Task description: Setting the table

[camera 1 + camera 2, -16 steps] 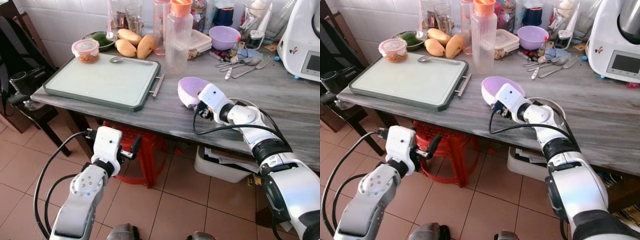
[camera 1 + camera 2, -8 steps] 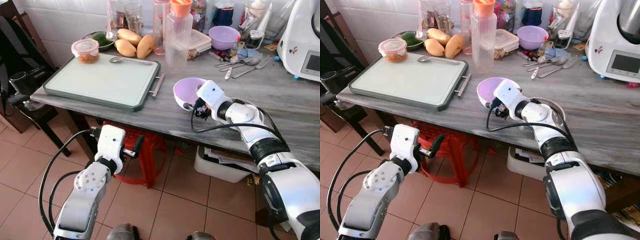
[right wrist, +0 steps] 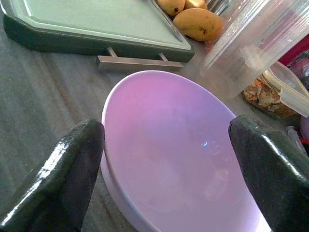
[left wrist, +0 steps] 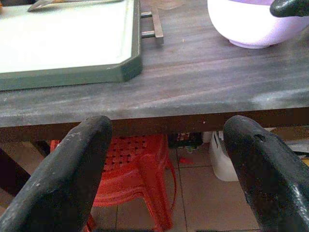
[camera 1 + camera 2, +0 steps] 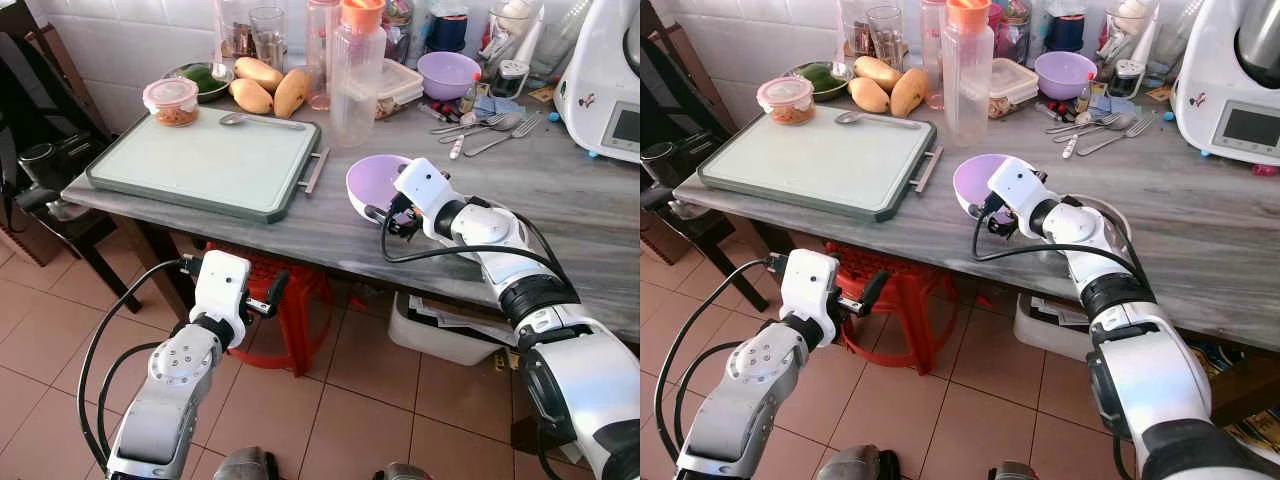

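A light purple bowl (image 5: 372, 182) stands upright on the grey table (image 5: 560, 190), just right of the green-rimmed tray (image 5: 200, 160). My right gripper (image 5: 388, 216) is at the bowl's near side, open, one black finger (image 3: 72, 169) on each side of the bowl (image 3: 169, 154) and no visible grip on it. A spoon (image 5: 262, 121) lies at the tray's far edge. My left gripper (image 5: 232, 272) hangs open in front of the table edge (image 4: 159, 108), holding nothing.
At the back stand a clear bottle with an orange cap (image 5: 357, 70), mangoes (image 5: 265, 85), a lidded food tub (image 5: 171, 100), a second purple bowl (image 5: 447, 73), loose cutlery (image 5: 490, 128) and a white appliance (image 5: 605, 80). A red stool (image 5: 290, 300) sits under the table and a dark chair (image 5: 40, 150) at the left.
The purple bowl went from tilted on its side in my right gripper to standing upright on the table, a little further left. The left arm stayed almost still.
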Controlling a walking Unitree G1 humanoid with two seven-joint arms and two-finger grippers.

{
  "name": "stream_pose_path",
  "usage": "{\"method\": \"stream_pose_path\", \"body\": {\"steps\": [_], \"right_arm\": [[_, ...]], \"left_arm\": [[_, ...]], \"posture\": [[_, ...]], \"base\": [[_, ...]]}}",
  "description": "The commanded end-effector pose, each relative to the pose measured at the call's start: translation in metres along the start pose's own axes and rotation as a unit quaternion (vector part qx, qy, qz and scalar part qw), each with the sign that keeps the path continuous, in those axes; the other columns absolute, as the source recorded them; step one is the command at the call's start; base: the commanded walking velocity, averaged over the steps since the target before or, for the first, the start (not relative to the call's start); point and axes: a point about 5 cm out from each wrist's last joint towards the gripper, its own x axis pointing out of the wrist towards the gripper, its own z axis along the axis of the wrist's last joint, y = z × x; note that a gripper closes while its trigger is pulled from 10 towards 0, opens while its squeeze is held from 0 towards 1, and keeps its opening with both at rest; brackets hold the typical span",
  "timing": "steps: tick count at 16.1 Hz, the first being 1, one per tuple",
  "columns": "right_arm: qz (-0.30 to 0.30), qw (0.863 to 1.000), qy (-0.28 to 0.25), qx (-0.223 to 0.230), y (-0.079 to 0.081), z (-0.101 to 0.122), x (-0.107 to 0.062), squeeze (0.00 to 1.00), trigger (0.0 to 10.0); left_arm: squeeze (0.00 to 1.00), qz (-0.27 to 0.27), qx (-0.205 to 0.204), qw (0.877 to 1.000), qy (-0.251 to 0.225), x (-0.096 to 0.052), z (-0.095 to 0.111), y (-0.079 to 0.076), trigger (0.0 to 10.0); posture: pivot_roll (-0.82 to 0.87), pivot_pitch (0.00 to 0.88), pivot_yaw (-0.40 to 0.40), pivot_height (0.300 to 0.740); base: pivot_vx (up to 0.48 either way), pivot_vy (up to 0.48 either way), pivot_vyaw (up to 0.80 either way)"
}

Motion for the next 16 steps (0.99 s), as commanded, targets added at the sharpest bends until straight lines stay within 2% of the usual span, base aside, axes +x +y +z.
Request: {"method": "stream_pose_path", "body": {"steps": [1,6,7,8,9,10,13,15,16], "right_arm": [[-0.007,1.000,-0.020,-0.009,-0.007,0.011,0.001,1.00,10.0],[-0.007,1.000,-0.020,-0.009,-0.007,0.011,0.001,1.00,10.0],[-0.123,0.989,-0.075,0.031,-0.012,0.016,-0.011,0.00,10.0],[-0.266,0.953,-0.121,0.074,-0.022,0.017,-0.040,0.00,10.0],[-0.294,0.943,-0.132,0.085,-0.025,0.018,-0.047,0.00,10.0],[-0.304,0.939,-0.141,0.084,-0.029,0.021,-0.049,1.00,10.0],[-0.349,0.924,-0.144,0.060,-0.038,0.025,-0.060,1.00,10.0],[-0.354,0.923,-0.141,0.054,-0.037,0.024,-0.064,1.00,10.0],[-0.372,0.918,-0.121,0.063,-0.032,0.019,-0.071,1.00,10.0]], "left_arm": [[0.00,-0.005,0.005,1.000,0.000,0.001,0.001,0.000,10.0],[0.00,-0.005,0.005,1.000,0.000,0.001,0.001,0.000,10.0],[0.00,-0.006,0.004,1.000,-0.007,0.009,0.002,0.001,10.0],[0.00,-0.008,0.004,1.000,-0.016,0.018,0.004,0.000,10.0],[0.00,-0.008,0.004,1.000,-0.018,0.020,0.005,0.000,10.0],[0.00,-0.007,0.003,1.000,-0.020,0.020,0.005,0.000,10.0],[0.00,-0.005,0.002,1.000,-0.021,0.020,0.005,0.000,10.0],[0.00,-0.004,0.002,1.000,-0.022,0.020,0.005,-0.001,10.0],[0.00,-0.006,0.002,1.000,-0.023,0.021,0.004,-0.001,10.0]], "posture": [[0.02,0.000,0.036,0.740],[0.02,0.000,0.036,0.740],[-0.04,0.000,0.039,0.740],[-0.04,0.000,0.039,0.740],[-0.04,0.000,0.039,0.740],[-0.04,0.000,0.037,0.740],[-0.04,0.000,0.035,0.740],[-0.04,0.000,0.036,0.740],[-0.05,0.000,0.036,0.740]], "base": [[0.000,0.000,0.00],[0.000,0.000,0.00],[0.000,0.000,0.00],[0.000,0.000,0.00],[0.000,0.000,0.00],[0.000,0.000,0.00],[0.000,0.000,0.00],[0.000,0.000,0.00],[0.000,0.000,0.00]]}}
